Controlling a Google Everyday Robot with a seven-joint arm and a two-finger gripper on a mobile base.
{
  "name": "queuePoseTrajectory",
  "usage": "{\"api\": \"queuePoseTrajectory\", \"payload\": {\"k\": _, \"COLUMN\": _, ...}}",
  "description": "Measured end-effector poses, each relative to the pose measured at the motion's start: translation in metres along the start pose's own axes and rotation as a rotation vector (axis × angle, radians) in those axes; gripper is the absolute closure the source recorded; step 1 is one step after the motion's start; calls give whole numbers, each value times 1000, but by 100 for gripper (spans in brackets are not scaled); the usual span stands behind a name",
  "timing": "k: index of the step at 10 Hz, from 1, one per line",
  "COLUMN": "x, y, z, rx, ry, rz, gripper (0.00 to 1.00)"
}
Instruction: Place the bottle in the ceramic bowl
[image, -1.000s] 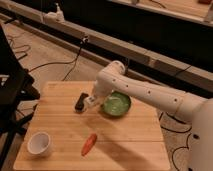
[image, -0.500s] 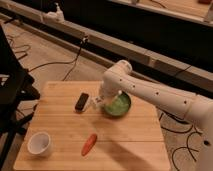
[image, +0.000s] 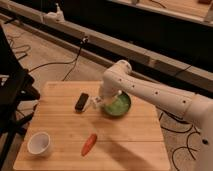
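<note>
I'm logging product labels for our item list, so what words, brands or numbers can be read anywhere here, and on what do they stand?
None can be read.
White gripper, beside the glossy green ceramic bowl: any print is too blurred.
Black rectangular block: no readable marking.
White cup: no text seen.
Orange carrot-like piece: none.

Dim, warm indoor light falls from above, brightest on the wooden desk (image: 125, 135) and the white arm. The hand (image: 98, 103) at the bowl's left rim is blurred, and the background sinks into shadow.
</note>
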Motion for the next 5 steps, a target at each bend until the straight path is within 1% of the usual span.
{"api": "queuePoseTrajectory", "payload": {"k": 2, "x": 40, "y": 13, "z": 7, "rx": -39, "ry": 42, "rz": 69, "gripper": 68}}
{"api": "queuePoseTrajectory", "payload": {"k": 4, "x": 66, "y": 17, "z": 13, "rx": -73, "ry": 58, "rz": 123, "gripper": 48}}
{"api": "queuePoseTrajectory", "payload": {"k": 5, "x": 75, "y": 17, "z": 16, "rx": -85, "ry": 60, "rz": 138, "gripper": 38}}
